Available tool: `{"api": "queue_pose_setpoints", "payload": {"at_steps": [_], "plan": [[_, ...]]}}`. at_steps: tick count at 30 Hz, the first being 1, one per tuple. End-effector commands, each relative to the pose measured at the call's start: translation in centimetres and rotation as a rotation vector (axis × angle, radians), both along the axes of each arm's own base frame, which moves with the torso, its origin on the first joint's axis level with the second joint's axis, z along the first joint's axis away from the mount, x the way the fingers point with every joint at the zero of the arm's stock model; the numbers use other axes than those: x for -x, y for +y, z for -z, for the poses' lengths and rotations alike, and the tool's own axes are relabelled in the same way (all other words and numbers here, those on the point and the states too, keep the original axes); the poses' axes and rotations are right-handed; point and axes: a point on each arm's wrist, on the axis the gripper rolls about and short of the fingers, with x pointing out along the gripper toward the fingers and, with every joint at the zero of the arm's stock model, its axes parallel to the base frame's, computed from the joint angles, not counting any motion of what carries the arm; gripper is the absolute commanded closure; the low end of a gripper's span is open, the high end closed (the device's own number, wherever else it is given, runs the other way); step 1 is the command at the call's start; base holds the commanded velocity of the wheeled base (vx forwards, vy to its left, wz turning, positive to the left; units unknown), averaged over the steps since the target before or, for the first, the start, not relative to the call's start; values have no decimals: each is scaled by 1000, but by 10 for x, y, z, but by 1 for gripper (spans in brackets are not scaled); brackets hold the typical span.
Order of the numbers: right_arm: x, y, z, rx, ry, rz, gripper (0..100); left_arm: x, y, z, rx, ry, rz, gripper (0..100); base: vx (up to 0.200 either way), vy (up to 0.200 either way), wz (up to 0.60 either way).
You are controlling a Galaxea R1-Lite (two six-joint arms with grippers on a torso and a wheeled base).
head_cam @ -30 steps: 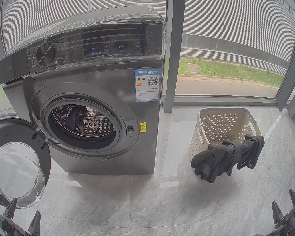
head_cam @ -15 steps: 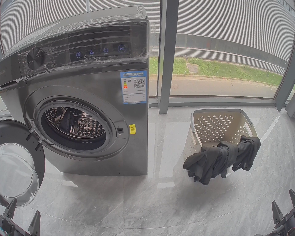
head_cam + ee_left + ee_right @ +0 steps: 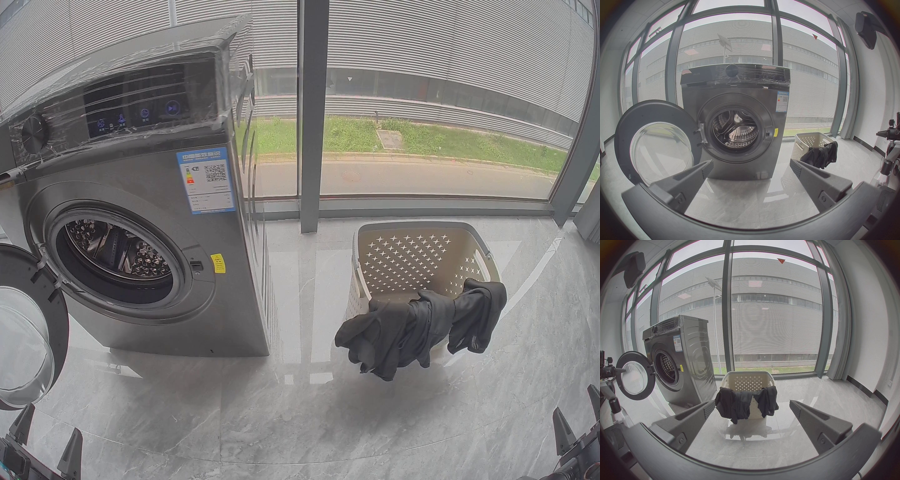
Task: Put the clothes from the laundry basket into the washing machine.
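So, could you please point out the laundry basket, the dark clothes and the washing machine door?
laundry basket (image 3: 406,262), head view, on its perforated back wall.
dark clothes (image 3: 400,334), head view, on the bundle draped over the basket's front rim.
washing machine door (image 3: 22,350), head view, on its round glass window.

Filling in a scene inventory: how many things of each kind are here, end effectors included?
Washing machine: 1
Laundry basket: 1
Dark clothes bundle, draped over the basket's rim: 1 (pieces cannot be told apart)
End effectors: 2, left end effector and right end effector, both open
Total: 5
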Motion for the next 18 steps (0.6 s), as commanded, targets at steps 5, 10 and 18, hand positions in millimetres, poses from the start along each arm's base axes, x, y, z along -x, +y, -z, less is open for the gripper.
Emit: {"api": "queue_pose_setpoints", "payload": {"at_steps": [5,10,18], "plan": [[0,0,3,0,5,-2,0,0,0,5,1,-2,0,0,0,-200,0],[0,0,3,0,5,-2,0,0,0,5,2,1,0,0,0,0,0],[0,0,3,0,5,-1,0,0,0,5,1,-2,-1,0,0,-100,0]]}}
